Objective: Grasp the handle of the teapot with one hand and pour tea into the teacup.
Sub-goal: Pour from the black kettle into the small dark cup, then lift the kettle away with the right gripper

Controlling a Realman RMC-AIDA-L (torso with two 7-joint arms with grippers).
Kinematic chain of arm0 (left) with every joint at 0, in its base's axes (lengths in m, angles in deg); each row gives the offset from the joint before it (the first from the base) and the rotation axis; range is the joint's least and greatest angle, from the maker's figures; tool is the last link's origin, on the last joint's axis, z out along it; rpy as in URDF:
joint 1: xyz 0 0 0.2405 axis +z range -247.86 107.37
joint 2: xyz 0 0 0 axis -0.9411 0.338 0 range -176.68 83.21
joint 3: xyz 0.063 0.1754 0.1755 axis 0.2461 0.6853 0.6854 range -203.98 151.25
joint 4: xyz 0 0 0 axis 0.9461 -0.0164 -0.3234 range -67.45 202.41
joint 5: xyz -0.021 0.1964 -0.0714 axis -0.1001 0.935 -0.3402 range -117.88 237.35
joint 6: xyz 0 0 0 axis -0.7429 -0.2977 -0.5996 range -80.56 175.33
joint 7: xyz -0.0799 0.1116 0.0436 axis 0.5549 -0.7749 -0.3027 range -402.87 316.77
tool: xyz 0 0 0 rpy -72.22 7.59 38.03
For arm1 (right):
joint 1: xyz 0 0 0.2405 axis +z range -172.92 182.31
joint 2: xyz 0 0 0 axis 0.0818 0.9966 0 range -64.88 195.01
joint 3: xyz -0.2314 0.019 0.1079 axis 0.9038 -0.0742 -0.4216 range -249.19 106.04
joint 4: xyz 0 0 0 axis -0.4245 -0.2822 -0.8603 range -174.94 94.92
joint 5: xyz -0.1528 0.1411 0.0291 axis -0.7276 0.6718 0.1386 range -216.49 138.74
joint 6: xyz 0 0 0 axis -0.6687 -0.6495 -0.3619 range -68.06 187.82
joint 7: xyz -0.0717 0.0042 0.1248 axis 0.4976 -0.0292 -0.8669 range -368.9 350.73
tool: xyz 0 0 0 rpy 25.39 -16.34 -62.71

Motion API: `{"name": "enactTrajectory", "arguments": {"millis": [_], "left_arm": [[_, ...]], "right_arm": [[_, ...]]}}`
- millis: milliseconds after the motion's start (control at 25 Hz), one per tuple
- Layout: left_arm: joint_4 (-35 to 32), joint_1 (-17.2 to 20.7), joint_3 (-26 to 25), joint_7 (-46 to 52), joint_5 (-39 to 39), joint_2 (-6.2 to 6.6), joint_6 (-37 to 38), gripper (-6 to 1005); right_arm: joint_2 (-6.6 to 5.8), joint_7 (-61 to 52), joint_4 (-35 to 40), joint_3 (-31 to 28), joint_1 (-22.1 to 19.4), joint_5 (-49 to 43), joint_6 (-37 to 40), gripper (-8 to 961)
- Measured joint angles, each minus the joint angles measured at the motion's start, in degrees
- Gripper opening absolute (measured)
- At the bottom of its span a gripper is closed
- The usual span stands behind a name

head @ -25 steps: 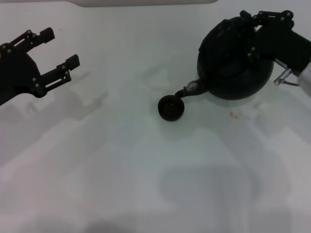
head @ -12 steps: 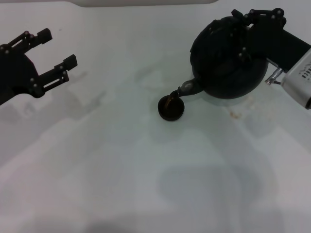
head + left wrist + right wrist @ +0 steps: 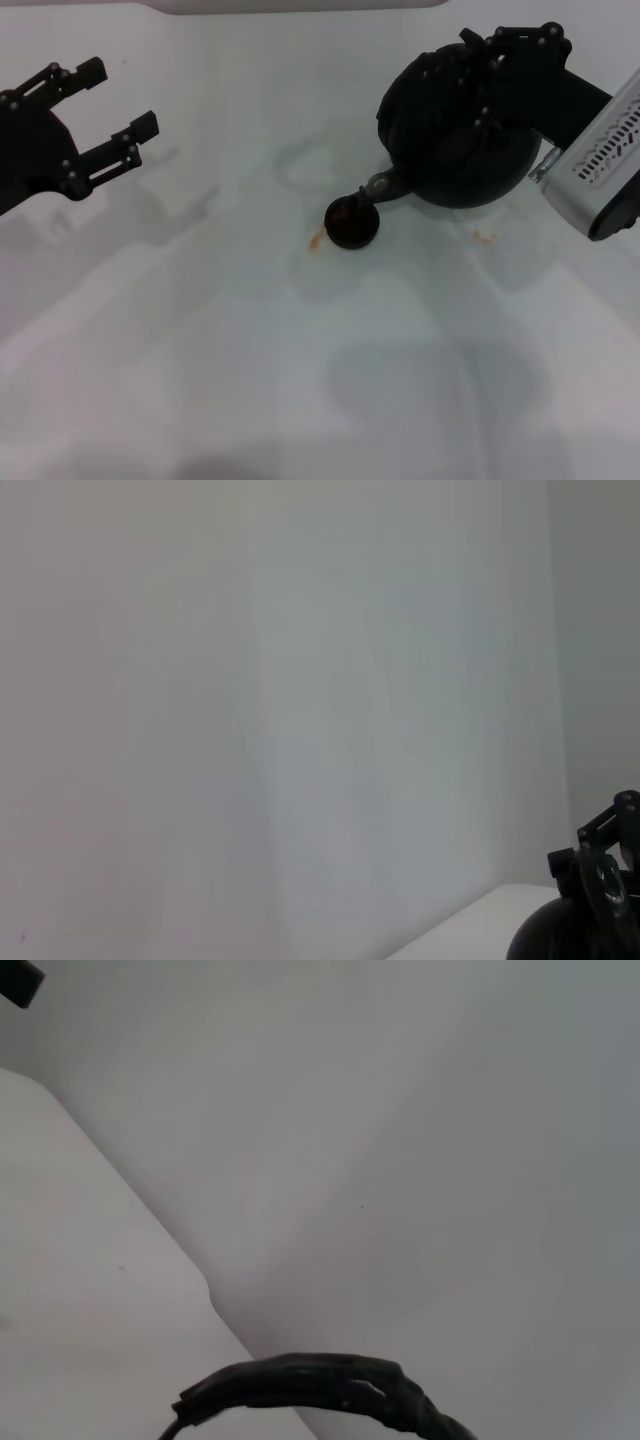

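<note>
teapot (image 3: 450, 150) hanging tilted under right claw (image 3: 505, 60), spout over teacup (image 3: 351, 223)

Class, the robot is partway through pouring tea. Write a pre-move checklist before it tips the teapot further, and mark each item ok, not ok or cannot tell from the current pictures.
1. Right gripper is at the teapot, at its top where the handle is: ok.
2. Firm grip on the handle: cannot tell; the fingers' contact is hidden.
3. Spout directly above the teacup: ok, it sits at the cup's rim.
4. Table free of spills: not ok; an orange drip lies beside the cup.
5. Tea level in the cup: cannot tell; its inside is dark.
6. Left gripper is open and well away: ok.
</note>
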Motion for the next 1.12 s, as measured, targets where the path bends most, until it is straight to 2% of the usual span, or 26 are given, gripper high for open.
{"name": "enactTrajectory", "arguments": {"millis": [680, 1120], "left_arm": [[0.23, -0.04, 0.0, 0.0, 0.0, 0.05, 0.01, 775], [0.47, -0.8, 0.0, 0.0, 0.04, 0.52, -0.14, 775]], "right_arm": [[-0.07, 0.07, -0.46, -0.79, 0.17, 0.45, 0.52, 124], [-0.17, 0.1, -0.64, -1.57, 0.34, 0.54, 0.59, 123]]}}
